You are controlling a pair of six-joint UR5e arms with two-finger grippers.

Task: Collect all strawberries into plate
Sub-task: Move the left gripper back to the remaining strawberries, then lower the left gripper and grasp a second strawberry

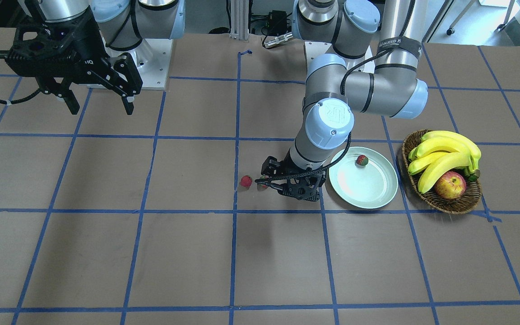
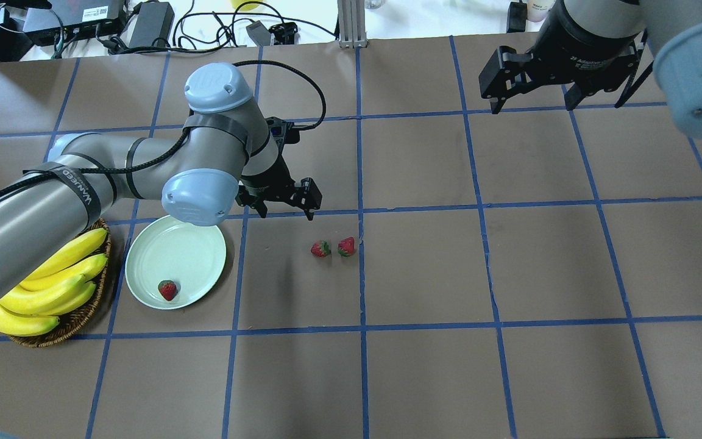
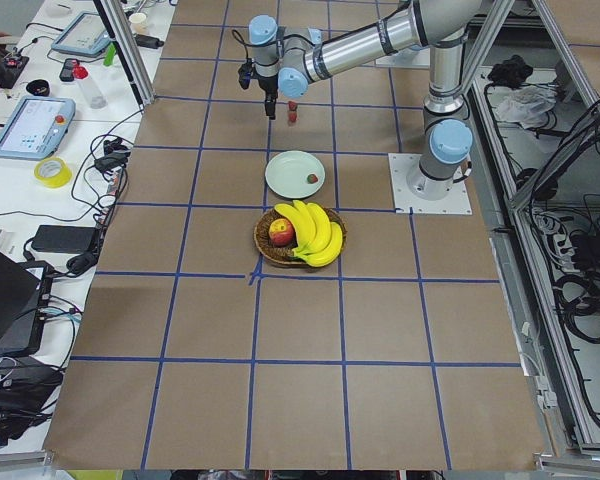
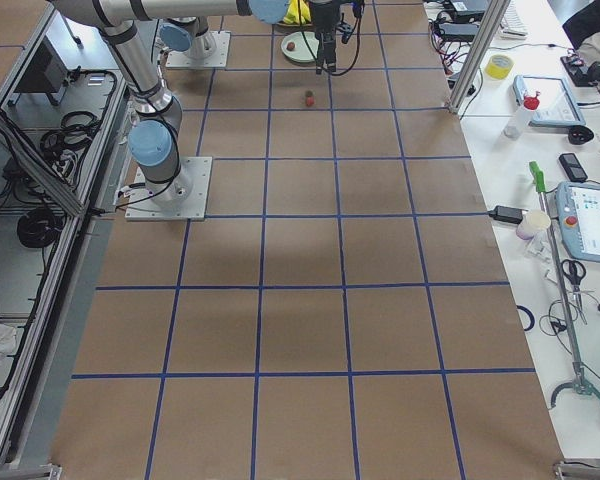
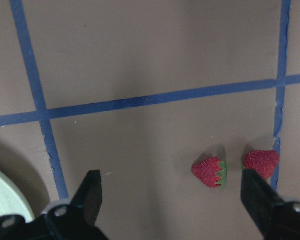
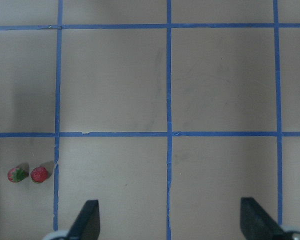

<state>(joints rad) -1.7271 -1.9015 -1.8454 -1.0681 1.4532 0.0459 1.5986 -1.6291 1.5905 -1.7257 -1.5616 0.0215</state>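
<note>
Two strawberries [image 2: 320, 249] [image 2: 346, 246] lie side by side on the table near a blue tape line; they also show in the left wrist view [image 5: 209, 171] [image 5: 261, 162]. A third strawberry [image 2: 167, 289] lies in the mint-green plate [image 2: 186, 244]. My left gripper [image 2: 279, 207] is open and empty, hovering above the table between the plate and the two loose strawberries, slightly behind them. In the front view one loose strawberry [image 1: 246, 181] shows and the other is partly hidden by that gripper. My right gripper [image 2: 534, 100] is open and empty, high at the far right.
A wicker basket [image 2: 83, 317] with bananas [image 2: 52, 280] and an apple [image 1: 449, 185] stands just left of the plate. The left arm's elbow hangs over the plate's far rim. Blue tape lines grid the brown table.
</note>
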